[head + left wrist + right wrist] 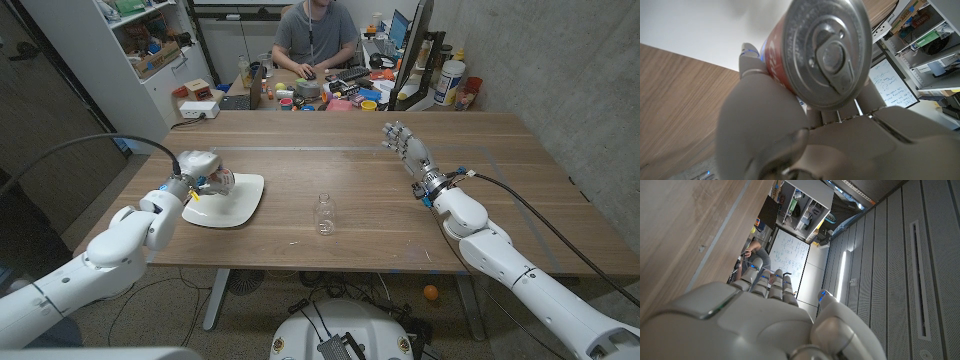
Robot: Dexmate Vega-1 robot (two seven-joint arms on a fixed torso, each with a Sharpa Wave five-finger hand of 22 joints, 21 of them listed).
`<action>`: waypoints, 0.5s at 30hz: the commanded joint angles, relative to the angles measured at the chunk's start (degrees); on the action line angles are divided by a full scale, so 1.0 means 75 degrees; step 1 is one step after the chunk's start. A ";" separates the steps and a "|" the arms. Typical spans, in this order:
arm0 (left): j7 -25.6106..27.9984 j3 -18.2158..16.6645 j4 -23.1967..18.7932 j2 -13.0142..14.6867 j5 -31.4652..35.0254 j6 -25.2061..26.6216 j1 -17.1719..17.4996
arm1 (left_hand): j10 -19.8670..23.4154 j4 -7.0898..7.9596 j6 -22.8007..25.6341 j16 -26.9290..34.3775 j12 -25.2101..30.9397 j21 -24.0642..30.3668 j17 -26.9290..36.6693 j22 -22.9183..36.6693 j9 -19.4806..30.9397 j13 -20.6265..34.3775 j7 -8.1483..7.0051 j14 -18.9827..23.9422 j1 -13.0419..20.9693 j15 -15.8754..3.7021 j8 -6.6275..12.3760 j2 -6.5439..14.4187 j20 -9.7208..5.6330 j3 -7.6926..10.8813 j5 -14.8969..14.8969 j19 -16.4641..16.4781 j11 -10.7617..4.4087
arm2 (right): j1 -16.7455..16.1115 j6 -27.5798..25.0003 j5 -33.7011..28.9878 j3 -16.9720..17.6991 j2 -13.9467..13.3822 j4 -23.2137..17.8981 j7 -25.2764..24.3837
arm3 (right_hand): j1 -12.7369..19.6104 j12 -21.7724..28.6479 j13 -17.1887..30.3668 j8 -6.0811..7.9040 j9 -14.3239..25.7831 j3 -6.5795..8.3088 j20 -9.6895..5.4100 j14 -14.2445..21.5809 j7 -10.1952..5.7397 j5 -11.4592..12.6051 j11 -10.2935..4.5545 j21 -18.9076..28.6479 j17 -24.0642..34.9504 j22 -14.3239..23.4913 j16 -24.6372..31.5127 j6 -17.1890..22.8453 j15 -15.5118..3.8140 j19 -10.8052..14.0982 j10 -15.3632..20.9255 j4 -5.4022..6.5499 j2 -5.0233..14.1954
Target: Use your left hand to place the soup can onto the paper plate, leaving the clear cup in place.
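Our left hand (197, 170) gripped the soup can (822, 52) over the paper plate (240, 203) for placing; our right hand (403, 140) waited, fingers spread.

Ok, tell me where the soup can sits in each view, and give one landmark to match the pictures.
Head view: soup can at picture left, held by the left hand over the paper plate.
Left wrist view: can's lid fills the upper middle, hand below.
Right wrist view: no can here.
Shared landmark: the wooden table.

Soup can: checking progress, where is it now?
In the head view, the can is at table left, held by the left hand over the plate.
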 commanded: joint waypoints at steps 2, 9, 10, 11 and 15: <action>0.0500 0.1118 0.0490 0.0113 -0.0129 0.0347 -0.0822 | 0.2080 -0.0007 0.1618 0.0036 -0.0035 0.0008 0.0044 0.0027 0.0012 0.0009 -0.1099 0.1945 0.1344 -0.2059 0.0065 0.1411 -0.0257 -0.0018 -0.0018 0.0020 -0.2019 | -0.0132 -0.0013 -0.0036 0.0053 -0.0062 -0.0117 -0.0104 | -0.0037 -0.0021 0.0021 -0.0018 0.0020 0.0047 -0.0005 0.0071 0.0018 0.0011 -0.0026 -0.0033 0.0028 0.0045 -0.0011 0.0005 -0.0023 0.0026 0.0035 0.0013 0.0428; 0.0778 0.1498 0.0684 0.0111 -0.0149 0.0530 -0.1057 | 0.2097 0.0002 0.1648 0.0031 -0.0042 0.0011 0.0047 0.0026 0.0012 0.0015 -0.1114 0.1948 0.1345 -0.2058 0.0070 0.1419 -0.0256 -0.0030 -0.0018 0.0023 -0.2020 | -0.0138 -0.0015 -0.0043 0.0050 -0.0050 -0.0106 -0.0120 | -0.0037 -0.0020 0.0021 -0.0014 0.0020 0.0049 -0.0004 0.0072 0.0027 0.0011 -0.0027 -0.0047 0.0028 0.0046 -0.0011 0.0014 -0.0017 0.0034 0.0036 0.0013 0.0429; 0.0826 0.1556 0.0725 0.0105 -0.0140 0.0549 -0.1095 | 0.2100 0.0003 0.1647 0.0030 -0.0041 0.0012 0.0047 0.0026 0.0013 0.0017 -0.1115 0.1948 0.1344 -0.2058 0.0070 0.1420 -0.0255 -0.0032 -0.0018 0.0024 -0.2020 | -0.0141 -0.0046 -0.0029 0.0053 -0.0043 -0.0122 -0.0141 | -0.0037 -0.0019 0.0021 -0.0015 0.0020 0.0049 -0.0004 0.0071 0.0026 0.0011 -0.0032 -0.0050 0.0028 0.0046 -0.0012 0.0013 -0.0018 0.0035 0.0039 0.0013 0.0429; 0.0822 0.1619 0.0750 0.0115 -0.0124 0.0578 -0.1137 | 0.2103 0.0007 0.1651 0.0029 -0.0044 0.0012 0.0048 0.0026 0.0012 0.0017 -0.1117 0.1948 0.1342 -0.2057 0.0069 0.1421 -0.0255 -0.0036 -0.0018 0.0024 -0.2020 | -0.0136 -0.0041 -0.0037 0.0050 -0.0040 -0.0115 -0.0141 | -0.0037 -0.0019 0.0021 -0.0015 0.0020 0.0049 -0.0005 0.0069 0.0024 0.0011 -0.0034 -0.0051 0.0028 0.0046 -0.0012 0.0011 -0.0018 0.0034 0.0038 0.0014 0.0429; 0.0980 0.1844 0.0923 0.0061 -0.0092 0.0639 -0.1298 | 0.2118 0.0016 0.1659 0.0024 -0.0050 0.0013 0.0049 0.0025 0.0011 0.0020 -0.1118 0.1948 0.1339 -0.2056 0.0066 0.1428 -0.0256 -0.0047 -0.0018 0.0023 -0.2019 | -0.0133 -0.0061 -0.0041 0.0047 -0.0037 -0.0119 -0.0156 | -0.0038 -0.0022 0.0021 -0.0017 0.0020 0.0048 -0.0003 0.0071 0.0024 0.0011 -0.0036 -0.0058 0.0028 0.0047 -0.0012 0.0007 -0.0018 0.0039 0.0030 0.0014 0.0428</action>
